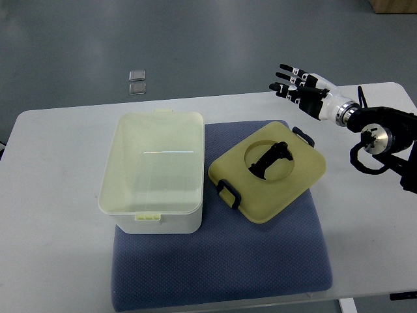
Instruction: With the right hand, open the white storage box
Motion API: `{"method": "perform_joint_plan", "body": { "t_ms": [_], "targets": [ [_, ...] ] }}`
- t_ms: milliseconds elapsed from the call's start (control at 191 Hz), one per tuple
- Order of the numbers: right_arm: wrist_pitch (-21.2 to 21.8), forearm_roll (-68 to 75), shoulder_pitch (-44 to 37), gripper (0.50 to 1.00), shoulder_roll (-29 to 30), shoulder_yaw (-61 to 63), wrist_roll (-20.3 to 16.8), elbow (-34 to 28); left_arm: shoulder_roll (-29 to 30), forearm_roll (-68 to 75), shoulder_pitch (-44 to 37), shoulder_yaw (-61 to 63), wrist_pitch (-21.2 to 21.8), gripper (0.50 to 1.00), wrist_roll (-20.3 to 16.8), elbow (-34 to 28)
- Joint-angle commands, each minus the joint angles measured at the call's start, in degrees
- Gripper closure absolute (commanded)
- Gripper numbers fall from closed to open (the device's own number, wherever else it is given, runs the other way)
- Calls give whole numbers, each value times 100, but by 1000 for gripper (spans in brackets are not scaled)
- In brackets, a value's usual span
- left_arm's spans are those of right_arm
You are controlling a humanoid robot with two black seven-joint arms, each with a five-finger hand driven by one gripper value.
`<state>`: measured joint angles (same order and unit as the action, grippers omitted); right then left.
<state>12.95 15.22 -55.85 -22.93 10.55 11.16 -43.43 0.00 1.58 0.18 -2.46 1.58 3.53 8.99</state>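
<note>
the right hand [301,89] hangs in the air over the far right of the bench [52,215], its fingers [287,78] spread and straight, holding nothing. they point toward the picture's left, away from the forearm that comes in from the right edge. no left arm shows.

the white storage box [153,173] stands well to the left of the fingers and nearer the robot, on a blue mat [221,274]. it is already open: its mouth faces up and the pale inside is bare. the lid [267,171] lies flat on the mat just beside the box, below and a little left of the fingers, between them and the box. it is turned at an angle, a black latch on two opposite sides and a black handle [270,160] sunk in a round recess on top. it was probably set there so that it rests on the soft mat within reach, clear of the box's mouth.

judging by how things lie, the opening is done, and the raised, empty hand suggests it is clear of the lid so as not to knock it.

on the floor beyond the bench, far left of the fingers and about level with them, lie two small clear squares [137,81].
</note>
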Motion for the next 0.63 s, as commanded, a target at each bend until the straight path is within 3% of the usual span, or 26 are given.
{"method": "perform_joint_plan", "body": {
  "t_ms": [0, 105, 497, 628],
  "targets": [
    [173, 667, 4, 570, 96, 0, -351, 142, 0, 0, -1, 0, 0, 500, -1, -2],
    [181, 860, 4, 570, 148, 0, -579, 177, 0, 0, -1, 0, 0, 500, -1, -2],
    [190, 790, 57, 570, 157, 9, -474, 133, 0, 0, -1, 0, 0, 500, -1, -2],
    [542, 781, 92, 570, 148, 0, -474, 124, 0, 0, -1, 0, 0, 500, -1, 6]
  ]
}}
